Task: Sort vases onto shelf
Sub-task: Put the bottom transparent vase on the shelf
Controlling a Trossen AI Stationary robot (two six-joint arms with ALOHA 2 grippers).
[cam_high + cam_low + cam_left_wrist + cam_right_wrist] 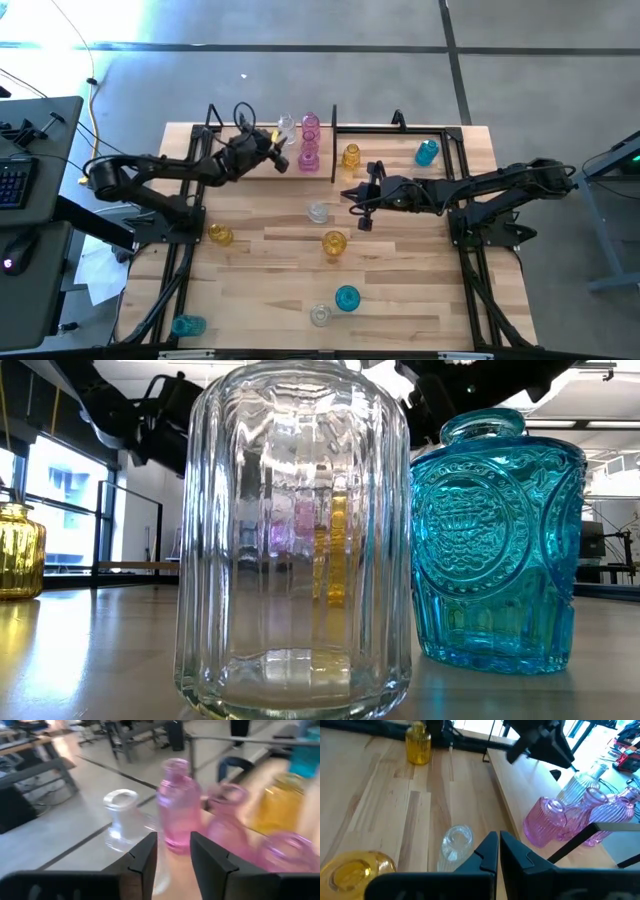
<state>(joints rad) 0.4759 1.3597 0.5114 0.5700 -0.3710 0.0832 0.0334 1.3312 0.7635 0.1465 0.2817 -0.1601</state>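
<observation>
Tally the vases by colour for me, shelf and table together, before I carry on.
Pink vases: 3
Clear vases: 3
Amber vases: 3
Teal vases: 3
Total: 12

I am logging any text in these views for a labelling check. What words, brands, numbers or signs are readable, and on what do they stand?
None can be read in any view.
Blue vase: raised ornamental pattern only, no letters.
Clear vase: plain ribbed glass, no label.
Pink vases and shelf: no markings visible.
Keyboard at the table's side: keys too small to read.
</observation>
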